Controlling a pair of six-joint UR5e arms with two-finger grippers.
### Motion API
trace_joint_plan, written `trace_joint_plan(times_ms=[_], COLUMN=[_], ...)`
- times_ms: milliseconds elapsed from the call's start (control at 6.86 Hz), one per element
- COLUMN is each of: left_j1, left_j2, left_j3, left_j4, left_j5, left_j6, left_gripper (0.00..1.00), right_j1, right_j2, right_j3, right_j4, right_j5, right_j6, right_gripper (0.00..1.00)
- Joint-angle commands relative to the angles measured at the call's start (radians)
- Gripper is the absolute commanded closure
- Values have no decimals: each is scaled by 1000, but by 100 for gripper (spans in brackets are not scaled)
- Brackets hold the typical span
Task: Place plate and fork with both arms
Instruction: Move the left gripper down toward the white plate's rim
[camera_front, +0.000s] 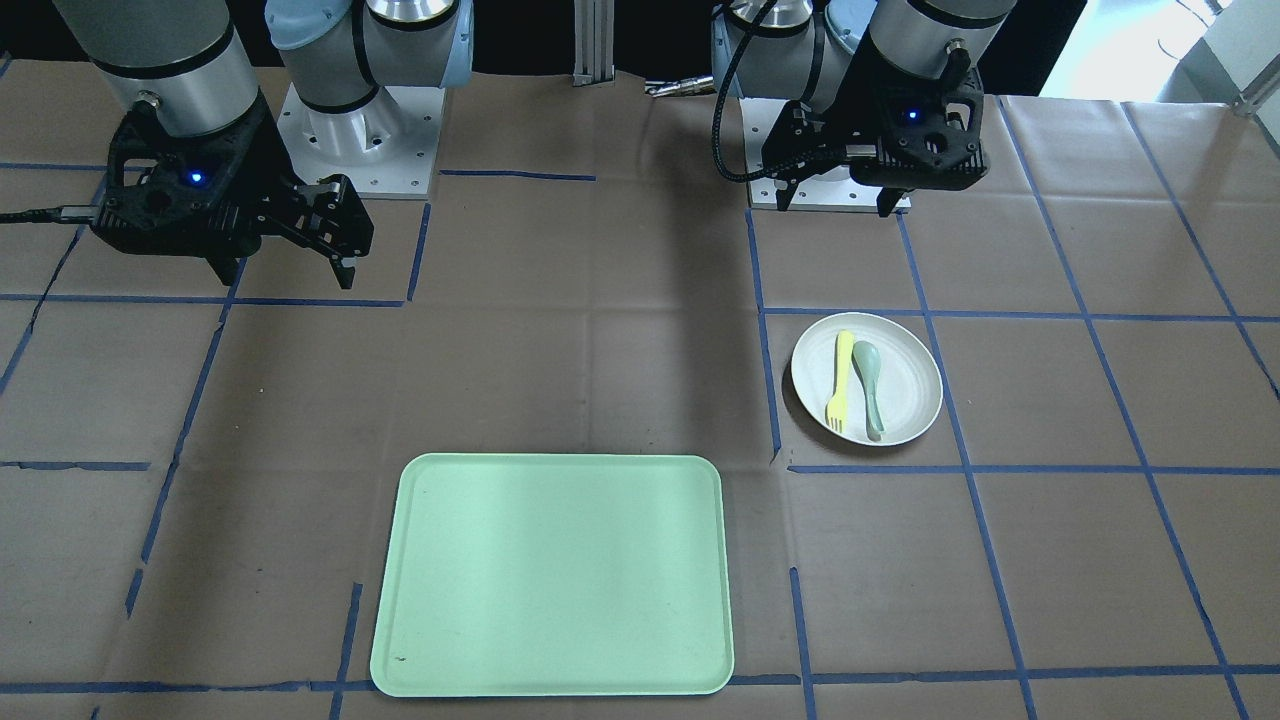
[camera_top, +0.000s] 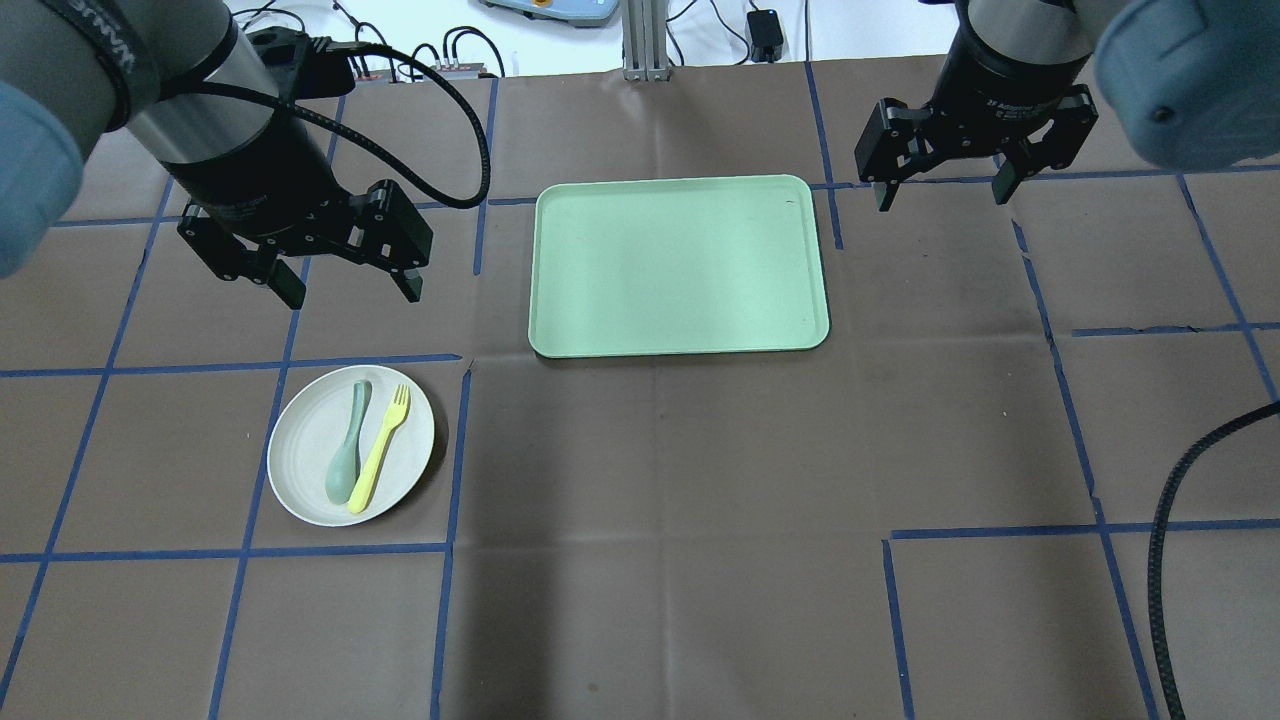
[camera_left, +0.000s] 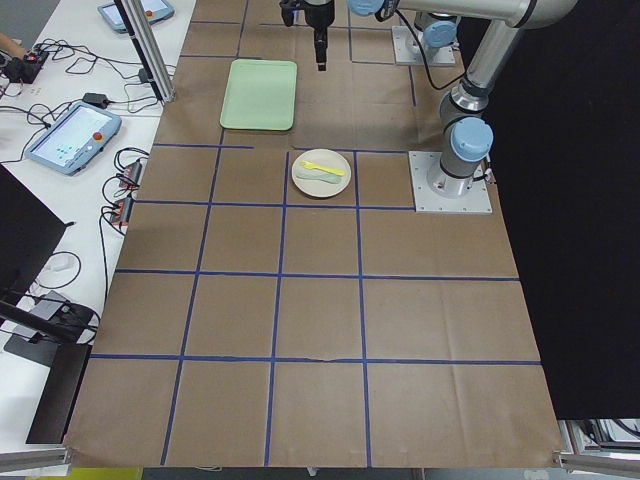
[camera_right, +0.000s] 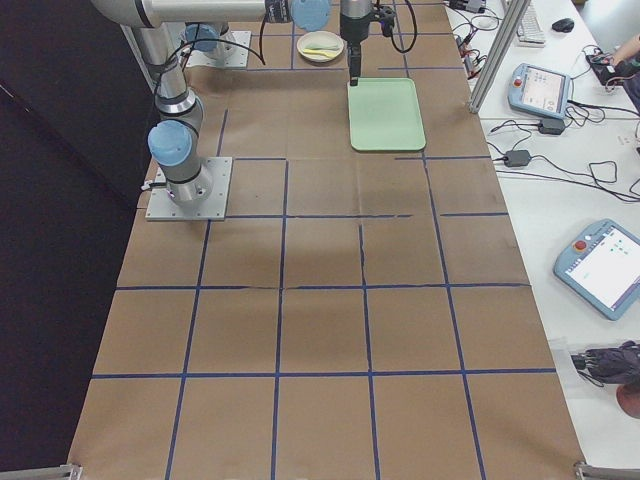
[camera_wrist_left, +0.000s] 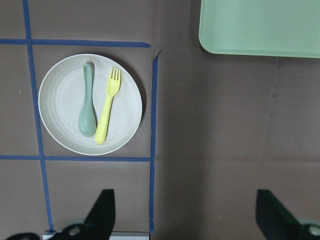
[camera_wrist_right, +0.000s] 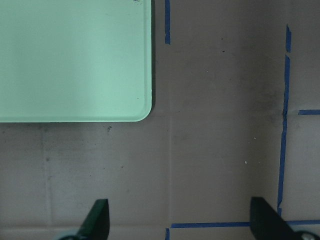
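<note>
- Left gripper (camera_top: 353, 290), black with two fingers, hangs over the table off the left short side of the rectangular light-green tray (camera_top: 680, 265). Its jaws are spread wide and hold nothing.
- In the left wrist view both fingers (camera_wrist_left: 102, 212) stand far apart at the lower edge, with only brown paper between them.
- Right gripper (camera_top: 943, 198), of the same black make, hangs off the tray's right near corner. Its jaws are also spread wide and hold nothing.
- In the right wrist view one rounded corner of the tray is seen, and the fingers (camera_wrist_right: 97, 215) are apart from it.
- The round off-white shallow plate (camera_top: 300, 450) lies flat on the brown paper table (camera_top: 700, 500), which is marked with blue tape lines. The plate is off the tray's near left corner, on the robot's side of it, and does not touch it.
- The small pale-yellow plastic fork (camera_top: 380, 448) lies on the plate, in the half nearer the tray.
- The fork's long axis runs slanted. Its tines point toward the far side of the table and a little toward the tray, and its handle end points toward the robot, close to the plate's rim.
- The grey-green plastic spoon (camera_top: 349, 455) lies just beside the fork, on the side away from the tray, almost along the same direction.
- The spoon is turned the opposite way: its bowl is at the robot's end, next to the fork's handle end, and its handle reaches toward the far side.
- The tray lies flat on the table, and its long sides run left to right.
</note>
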Motion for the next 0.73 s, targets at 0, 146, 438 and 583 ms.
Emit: trace_joint_plan(times_ms=[0,146,438,583], left_j1=[1,1,1,1], left_j2=[5,7,7,7], left_j3=[2,2,-4,-7], left_j4=[0,0,0,0], left_j5=[5,7,5,-3], left_j6=[17,17,17,17], left_gripper=[0,0,0,0], right_j1=[0,0,0,0], right_j2=[2,2,4,4], right_j3=[0,0,-2,-2], right_j4=[-2,0,-2,-2], right_j5=[0,0,0,0], right_j6=[0,0,0,0], right_gripper=[0,0,0,0])
